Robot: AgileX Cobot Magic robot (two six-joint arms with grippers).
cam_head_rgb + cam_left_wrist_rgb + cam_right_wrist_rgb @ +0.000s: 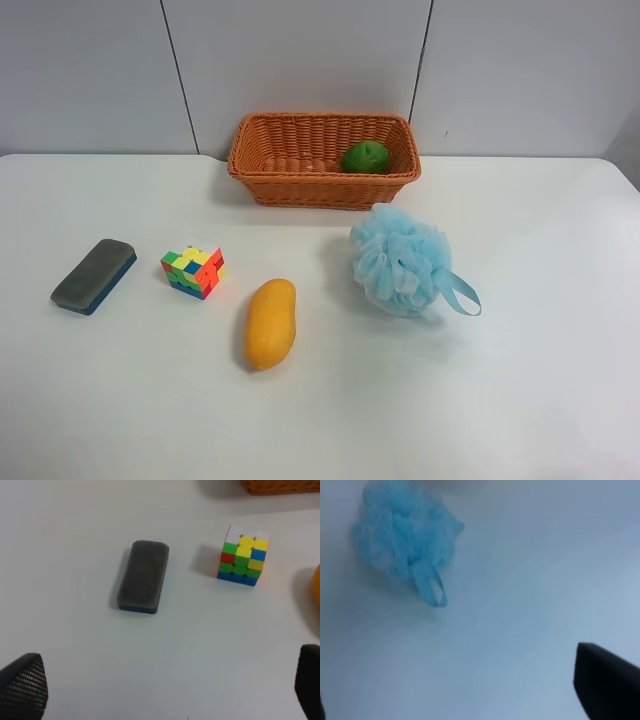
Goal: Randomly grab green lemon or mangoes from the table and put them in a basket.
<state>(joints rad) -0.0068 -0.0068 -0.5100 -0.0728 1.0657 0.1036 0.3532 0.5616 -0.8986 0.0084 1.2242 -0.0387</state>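
The green lemon (365,157) lies inside the wicker basket (270,165), toward its right end. The orange-yellow mango (270,323) lies on the white table (520,400) in front of the basket. Only its edge (316,587) shows in the left wrist view, as does a corner of the basket (280,486). No arm shows in the exterior high view. My left gripper (165,690) is open and empty above the table. My right gripper (465,700) is open and empty, short of the sponge.
A fluffy light-blue bath sponge (400,260) with a ribbon loop lies right of the mango and shows in the right wrist view (402,532). A multicoloured puzzle cube (193,271) (242,557) and a grey eraser block (94,275) (143,576) lie left of the mango.
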